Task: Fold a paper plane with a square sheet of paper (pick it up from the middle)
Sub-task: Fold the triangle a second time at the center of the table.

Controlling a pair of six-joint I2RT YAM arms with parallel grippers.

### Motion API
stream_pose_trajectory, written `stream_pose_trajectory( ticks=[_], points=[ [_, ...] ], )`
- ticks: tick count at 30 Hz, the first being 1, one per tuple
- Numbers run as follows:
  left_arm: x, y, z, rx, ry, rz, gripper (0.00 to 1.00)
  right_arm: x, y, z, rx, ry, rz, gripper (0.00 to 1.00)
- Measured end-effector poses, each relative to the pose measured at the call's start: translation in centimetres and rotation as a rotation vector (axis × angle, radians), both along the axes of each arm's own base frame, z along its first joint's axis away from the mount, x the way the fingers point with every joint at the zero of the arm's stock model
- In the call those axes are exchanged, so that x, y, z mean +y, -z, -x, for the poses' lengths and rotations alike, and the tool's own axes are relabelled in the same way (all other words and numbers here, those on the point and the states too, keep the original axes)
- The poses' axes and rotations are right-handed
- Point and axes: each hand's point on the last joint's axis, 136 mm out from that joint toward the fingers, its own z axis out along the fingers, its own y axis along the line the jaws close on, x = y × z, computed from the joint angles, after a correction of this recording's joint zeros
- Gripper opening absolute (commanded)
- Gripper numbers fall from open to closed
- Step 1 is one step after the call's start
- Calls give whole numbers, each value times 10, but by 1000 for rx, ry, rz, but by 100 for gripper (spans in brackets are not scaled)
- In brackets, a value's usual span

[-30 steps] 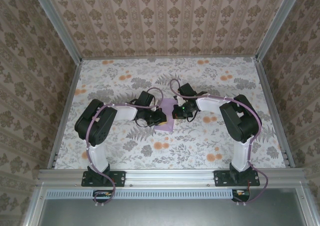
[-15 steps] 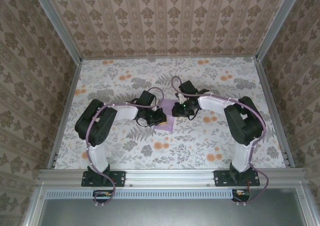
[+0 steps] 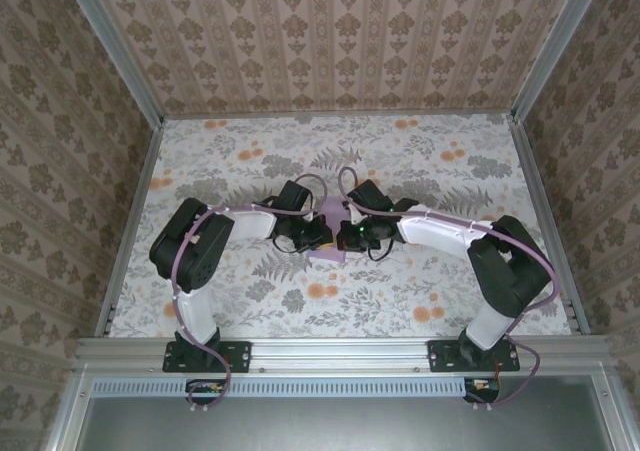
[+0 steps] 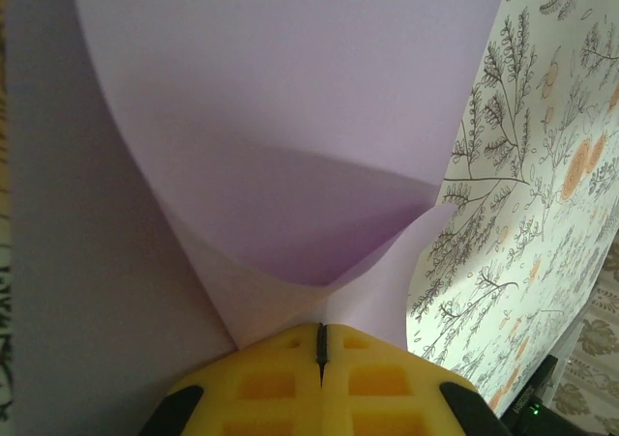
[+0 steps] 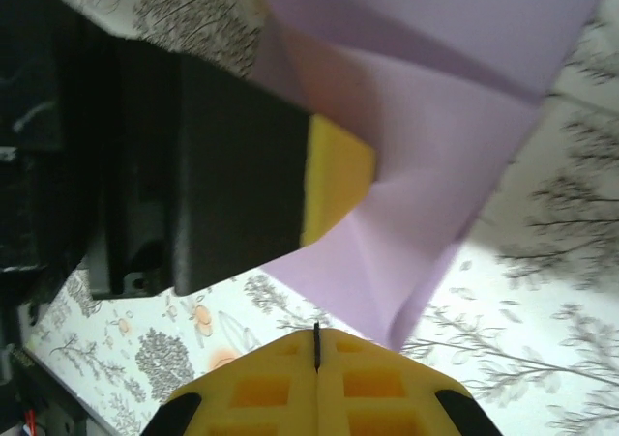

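Lavender paper sheet sits mid-table, buckled up rather than flat, with soft bends and one curled edge. Left gripper is clenched, yellow pads together, and the sheet's fold runs straight into the seam, so it reads as pinching the paper. Right gripper is also clamped closed. The curled edge lies just beside its tips; can't tell if any paper is caught. From above, both grippers face each other over the sheet, close together.

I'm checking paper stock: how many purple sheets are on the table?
1: the square sheet of paper sits mid-table, partly covered by both wrists, pinched by the left gripper. A second sheet underneath could be hidden.
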Motion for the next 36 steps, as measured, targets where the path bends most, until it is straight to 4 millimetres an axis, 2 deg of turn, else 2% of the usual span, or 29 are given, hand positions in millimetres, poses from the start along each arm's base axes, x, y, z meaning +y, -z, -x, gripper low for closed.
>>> stream_pose_trajectory(
  ticks=[5, 9, 18, 36],
  points=[
    [0, 0, 0, 5, -6, 0, 4, 8, 14, 2, 30, 11, 4, 0],
    [0, 0, 0, 9, -10, 0, 4, 6, 28, 4, 59, 14, 29, 0],
    [0, 1, 0, 18, -23, -1, 3, 1, 44, 4, 74, 26, 74, 0],
    [1, 1, -1, 20, -30, -4, 3, -2, 47, 2, 63, 33, 95, 0]
  ],
)
